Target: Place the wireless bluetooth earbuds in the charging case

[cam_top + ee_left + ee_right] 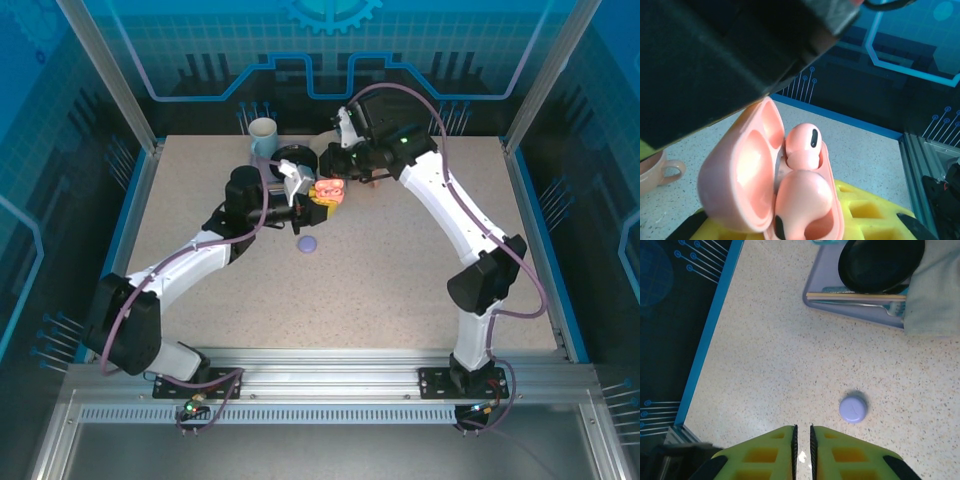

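Observation:
My left gripper [322,205] is shut on a salmon-pink charging case [328,190], held above the table's middle. The left wrist view has the case [832,200] open, lid [735,175] swung left, between my yellow fingers [870,210]. Two pink earbuds lie in it: one [805,145] at the far end, one [802,197] at the near end. My right gripper [347,168] hovers just above and behind the case. The right wrist view shows it [802,440] shut to a narrow slit with nothing inside. A closed lavender case [308,243] [853,408] lies on the table.
A lavender tray [812,297] at the back holds a black pan [880,262], chopsticks [855,296] and a grey cloth [932,300]. A cup [262,135] [660,172] stands on the tray. The blue table edge [710,340] runs along the left.

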